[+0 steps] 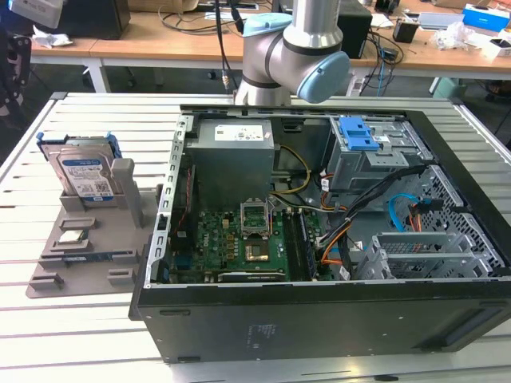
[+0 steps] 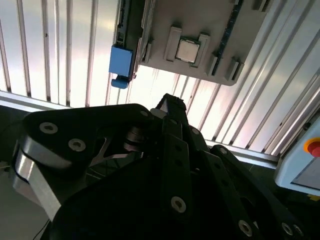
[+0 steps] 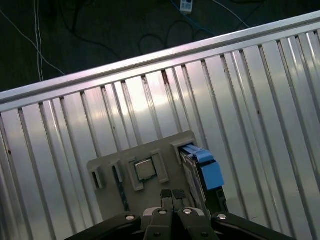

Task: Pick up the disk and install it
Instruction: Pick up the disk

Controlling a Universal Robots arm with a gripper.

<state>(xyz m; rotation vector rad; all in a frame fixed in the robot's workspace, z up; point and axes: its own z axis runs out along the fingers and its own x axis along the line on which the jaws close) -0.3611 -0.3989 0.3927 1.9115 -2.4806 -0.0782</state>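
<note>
The disk point(image 1: 84, 171) stands upright in a grey holder point(image 1: 80, 259) on the exterior view's left, its white-and-blue label facing the camera and a blue frame around its edges. Both wrist views look down on it edge-on: the disk point(image 3: 194, 170) with its blue frame point(image 3: 211, 174), and the disk's blue frame point(image 2: 121, 61). My gripper point(image 3: 172, 194) hangs well above the holder point(image 3: 107, 165), fingers shut together with nothing between them. In the second wrist view the gripper point(image 2: 169, 102) is a dark shape over the holder point(image 2: 160, 45).
A small square processor chip point(image 1: 73, 236) point(image 3: 145, 170) point(image 2: 188, 50) lies in the holder. An open computer case point(image 1: 319, 319) fills the exterior view's right, with a grey cage and blue latch point(image 1: 359, 134). The slatted metal table point(image 3: 240, 100) ends at an edge rail point(image 3: 150, 62).
</note>
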